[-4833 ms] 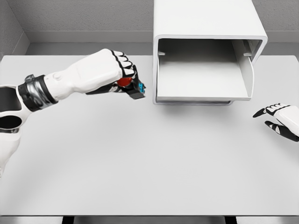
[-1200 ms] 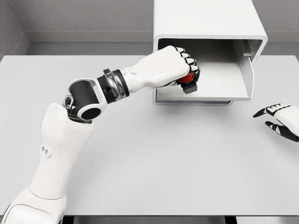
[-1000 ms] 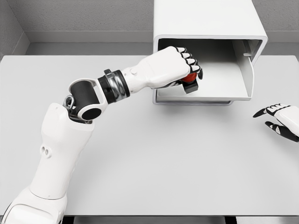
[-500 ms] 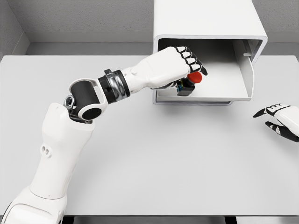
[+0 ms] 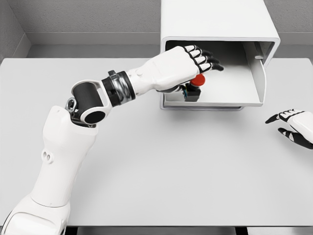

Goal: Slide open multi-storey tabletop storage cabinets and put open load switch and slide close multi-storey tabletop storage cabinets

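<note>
The switch (image 5: 193, 88) stands upright in the drawer (image 5: 215, 100), near its front left corner, red knob up, just under my left hand (image 5: 183, 66). My fingers (image 5: 208, 59) are spread out flat above it and hold nothing. My right hand (image 5: 295, 128) rests open on the table (image 5: 156, 171), well apart and farther from the switch.

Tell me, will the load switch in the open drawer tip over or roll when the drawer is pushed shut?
The load switch probably stays put: its dark boxy base sits flat. The red knob on top may make it tippy if jolted.
</note>
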Tool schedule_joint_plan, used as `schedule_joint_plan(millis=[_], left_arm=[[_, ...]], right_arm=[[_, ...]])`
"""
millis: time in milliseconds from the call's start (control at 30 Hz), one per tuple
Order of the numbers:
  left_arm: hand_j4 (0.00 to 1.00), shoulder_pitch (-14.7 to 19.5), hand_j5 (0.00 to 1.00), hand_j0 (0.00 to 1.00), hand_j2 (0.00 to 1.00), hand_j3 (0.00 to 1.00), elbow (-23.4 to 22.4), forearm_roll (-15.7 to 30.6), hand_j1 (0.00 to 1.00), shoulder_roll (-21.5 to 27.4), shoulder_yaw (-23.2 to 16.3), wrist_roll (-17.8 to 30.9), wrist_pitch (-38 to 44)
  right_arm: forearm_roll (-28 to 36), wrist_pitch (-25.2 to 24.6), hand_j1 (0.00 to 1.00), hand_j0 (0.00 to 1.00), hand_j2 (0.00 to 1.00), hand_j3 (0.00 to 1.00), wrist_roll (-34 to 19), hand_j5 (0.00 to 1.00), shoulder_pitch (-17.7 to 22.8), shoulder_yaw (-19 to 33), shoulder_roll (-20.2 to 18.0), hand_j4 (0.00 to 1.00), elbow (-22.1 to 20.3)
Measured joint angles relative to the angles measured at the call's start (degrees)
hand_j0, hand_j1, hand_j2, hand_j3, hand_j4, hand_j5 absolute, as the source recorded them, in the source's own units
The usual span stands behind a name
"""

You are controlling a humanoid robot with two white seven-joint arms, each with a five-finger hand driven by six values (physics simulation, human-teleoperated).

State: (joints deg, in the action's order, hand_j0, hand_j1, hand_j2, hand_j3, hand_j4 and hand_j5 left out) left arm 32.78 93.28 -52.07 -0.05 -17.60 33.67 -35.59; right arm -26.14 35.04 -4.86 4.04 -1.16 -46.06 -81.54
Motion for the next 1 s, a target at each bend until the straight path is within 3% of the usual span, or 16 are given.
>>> schedule_joint_plan(millis=[300, 433, 567, 667, 867, 1000], left_arm=[[1.0, 0.1, 1.0, 1.0, 1.0, 1.0, 1.0, 1.0, 1.0, -0.1, 0.9, 0.7, -0.5], [1.0, -0.5, 1.0, 1.0, 1.0, 1.0, 4.0, 1.3, 1.0, 0.0, 2.5, 0.0, 0.0], [1.0, -1.8, 1.0, 1.0, 1.0, 1.0, 7.2, 5.4, 1.0, 0.0, 3.9, -0.4, 0.3], [1.0, -3.6, 1.0, 1.0, 1.0, 1.0, 8.9, 11.7, 1.0, 1.8, 5.6, -0.5, 0.4], [1.0, -13.1, 1.0, 1.0, 1.0, 1.0, 9.8, 26.8, 1.0, 13.6, 16.5, -0.6, 0.4], [1.0, -26.7, 1.0, 1.0, 1.0, 1.0, 8.9, 31.4, 1.0, 18.7, 26.4, -0.6, 0.4]], right_arm=[[0.0, 0.0, 0.59, 0.59, 0.59, 0.59, 0.0, 0.59, 0.1, 0.0, 0.0, 0.59, 0.0], [0.1, 0.0, 0.59, 0.59, 0.59, 0.59, 0.0, 0.59, 0.0, 0.0, 0.0, 0.59, 0.0], [0.1, 0.0, 0.59, 0.59, 0.59, 0.59, 0.0, 0.59, 0.1, 0.0, 0.0, 0.59, -0.1], [0.1, 0.0, 0.59, 0.59, 0.59, 0.59, 0.0, 0.59, 0.1, 0.0, 0.1, 0.59, -0.1], [0.1, 0.0, 0.59, 0.59, 0.59, 0.59, 0.1, 0.59, 0.1, 0.0, 1.1, 0.59, -1.0], [0.1, 0.0, 0.59, 0.59, 0.59, 0.59, 0.2, 0.59, 0.6, -0.3, 2.3, 0.59, -3.4]])
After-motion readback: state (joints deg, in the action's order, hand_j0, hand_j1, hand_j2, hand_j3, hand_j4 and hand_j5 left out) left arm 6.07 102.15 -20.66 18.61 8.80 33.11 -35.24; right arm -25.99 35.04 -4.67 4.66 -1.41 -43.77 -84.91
